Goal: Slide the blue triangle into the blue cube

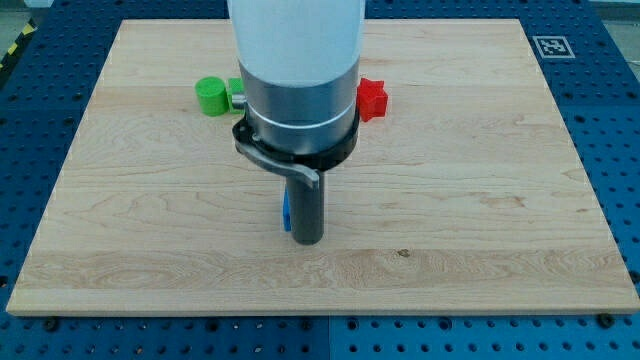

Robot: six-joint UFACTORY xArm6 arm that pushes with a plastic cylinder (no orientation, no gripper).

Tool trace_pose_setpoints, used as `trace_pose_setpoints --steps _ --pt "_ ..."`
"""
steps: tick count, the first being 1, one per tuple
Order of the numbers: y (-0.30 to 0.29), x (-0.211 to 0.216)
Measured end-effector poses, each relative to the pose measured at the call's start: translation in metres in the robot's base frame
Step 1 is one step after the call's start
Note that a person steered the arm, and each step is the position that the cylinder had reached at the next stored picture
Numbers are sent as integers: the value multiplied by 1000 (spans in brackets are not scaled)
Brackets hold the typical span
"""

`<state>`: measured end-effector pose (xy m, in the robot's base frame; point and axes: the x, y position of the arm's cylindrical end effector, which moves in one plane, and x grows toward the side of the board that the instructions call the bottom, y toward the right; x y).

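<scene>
Rod-mounted, my tip (306,241) stands low on the wooden board (480,200), bare, holding nothing, and seems to touch a small blue block (286,212) peeking out at its left edge; its shape is hidden. Up the view, a green cylinder (211,95) and a red block (373,98) flank the arm.

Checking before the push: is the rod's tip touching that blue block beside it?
Cannot tell. In the camera view my tip covers most of the blue block; only a sliver shows, with no visible gap.
</scene>
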<state>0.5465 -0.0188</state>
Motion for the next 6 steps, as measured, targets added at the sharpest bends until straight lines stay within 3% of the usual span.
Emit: trace_pose_setpoints --steps 3,5,6 --pt "0 -38" --pt "1 18" --pt "-30 -6"
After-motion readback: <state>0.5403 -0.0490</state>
